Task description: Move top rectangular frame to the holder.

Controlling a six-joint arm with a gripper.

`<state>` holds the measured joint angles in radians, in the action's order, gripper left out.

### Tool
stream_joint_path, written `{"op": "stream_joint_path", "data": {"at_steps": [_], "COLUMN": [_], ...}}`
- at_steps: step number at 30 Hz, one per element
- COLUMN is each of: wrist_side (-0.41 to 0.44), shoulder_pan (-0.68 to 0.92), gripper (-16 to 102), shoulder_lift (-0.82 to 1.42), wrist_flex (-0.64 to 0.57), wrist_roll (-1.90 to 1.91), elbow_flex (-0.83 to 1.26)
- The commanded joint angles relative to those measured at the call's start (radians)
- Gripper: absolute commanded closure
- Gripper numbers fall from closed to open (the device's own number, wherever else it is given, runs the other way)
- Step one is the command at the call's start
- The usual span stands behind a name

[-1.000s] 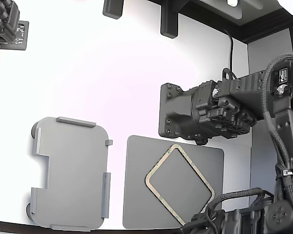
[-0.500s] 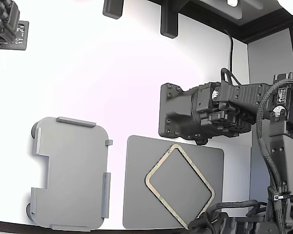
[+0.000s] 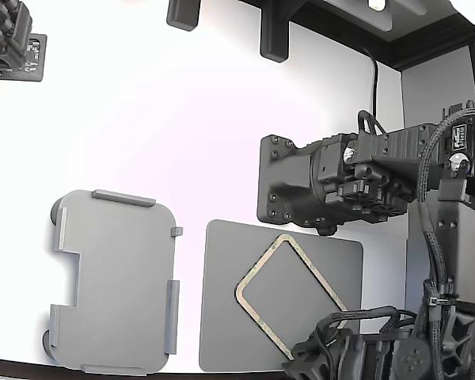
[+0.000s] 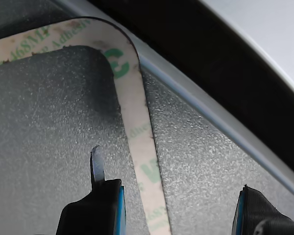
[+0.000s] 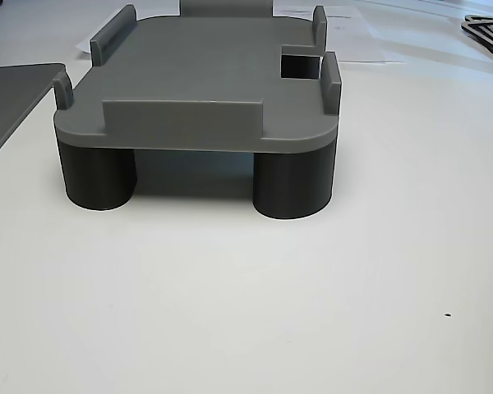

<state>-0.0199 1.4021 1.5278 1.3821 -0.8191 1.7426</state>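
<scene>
Tan, green-mottled hollow frame (image 3: 291,299) lies flat on mat (image 3: 222,317).

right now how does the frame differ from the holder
The frame is a thin tan outline, hollow in the middle; the holder is a solid light grey plate. The frame lies flat on the dark mat, turned diagonally; the holder stands raised on dark round legs, squarer to the table. The holder has raised edge tabs and a notch; the frame has none. Both are rounded rectangles, but the holder is larger.
</scene>
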Motion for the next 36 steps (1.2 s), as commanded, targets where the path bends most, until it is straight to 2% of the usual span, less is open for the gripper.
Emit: {"op": "stream_joint_path", "data": {"at_steps": [1,7,11,36], "wrist_side": [-0.006,-0.044,-0.061,-0.075], "shoulder_pan": [-0.025,-0.025,-0.029,-0.055], "gripper": [-8,-11,-9,-2], "shoulder_lift": [0.026,0.026,0.043,-0.021], "wrist_flex": [-0.034,-0.034,-0.035,-0.044], "wrist_roll": [-0.011,-0.035,-0.052,-0.083], "elbow_flex": [0.008,0.023,0.049,0.018]}}
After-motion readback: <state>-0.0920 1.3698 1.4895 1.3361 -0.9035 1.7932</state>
